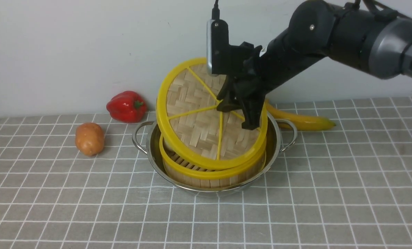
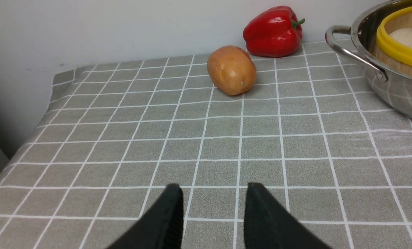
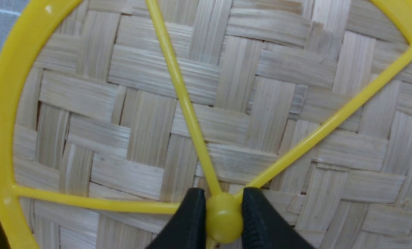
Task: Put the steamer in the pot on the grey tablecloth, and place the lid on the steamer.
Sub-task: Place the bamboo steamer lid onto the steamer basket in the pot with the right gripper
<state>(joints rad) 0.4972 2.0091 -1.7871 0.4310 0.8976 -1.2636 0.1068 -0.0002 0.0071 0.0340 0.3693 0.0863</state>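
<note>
Front view: grey tablecloth (image 1: 330, 190) against white wall (image 1: 71, 45); right hand (image 3: 224, 211) pinches lid (image 1: 192, 114) hub; left hand (image 2: 214, 204) gapes empty.

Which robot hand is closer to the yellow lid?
Right. The right gripper pinches the centre hub of the lid; the left gripper hangs open over the grey tablecloth, away from the pot.

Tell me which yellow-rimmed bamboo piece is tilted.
The lid, the flat woven disc gripped at its hub by the right gripper; the steamer below sits level in the pot.
</note>
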